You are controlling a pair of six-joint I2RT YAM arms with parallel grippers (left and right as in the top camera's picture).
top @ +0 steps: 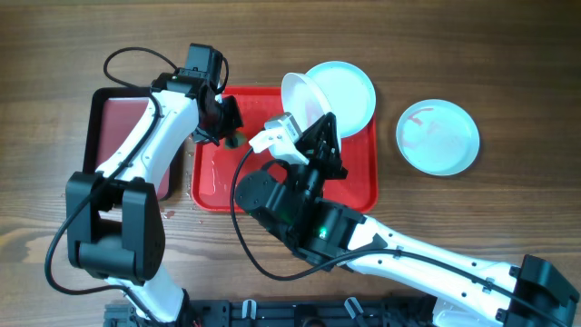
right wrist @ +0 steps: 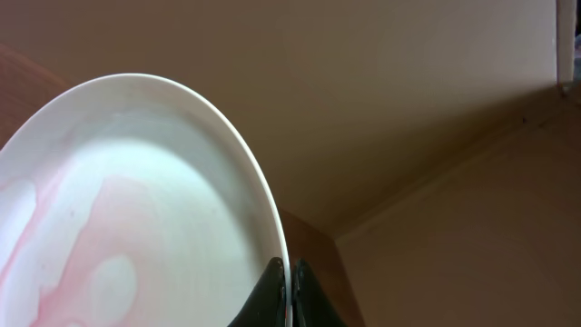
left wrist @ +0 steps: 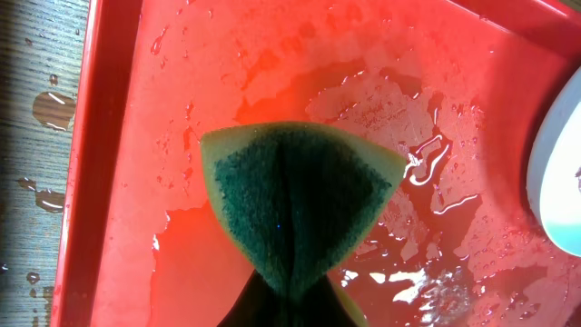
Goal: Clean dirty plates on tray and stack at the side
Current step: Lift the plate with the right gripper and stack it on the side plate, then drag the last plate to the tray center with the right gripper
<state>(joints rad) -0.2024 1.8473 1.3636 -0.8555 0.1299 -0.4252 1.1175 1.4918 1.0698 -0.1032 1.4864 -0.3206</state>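
Overhead: smeared plate is clamped by rim in R gripper over tray; sponge is pinched tight in L gripper.

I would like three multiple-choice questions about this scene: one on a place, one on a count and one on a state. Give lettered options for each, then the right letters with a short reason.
1. Where does the rightmost plate lie?
A. on the table, right of the red tray
B. inside the red tray
C. on top of another plate

2. How many plates show in the overhead view?
A. two
B. three
C. five

3. What is the state of the left gripper?
A. open and empty
B. shut on a plate
C. shut on a sponge

Answers:
1 A: bare wood lies between it and the tray's rim.
2 B: the rightmost plate, the corner plate at the tray's far corner, and the tilted plate in the right gripper.
3 C: the left wrist view shows the sponge pinched over the wet tray.
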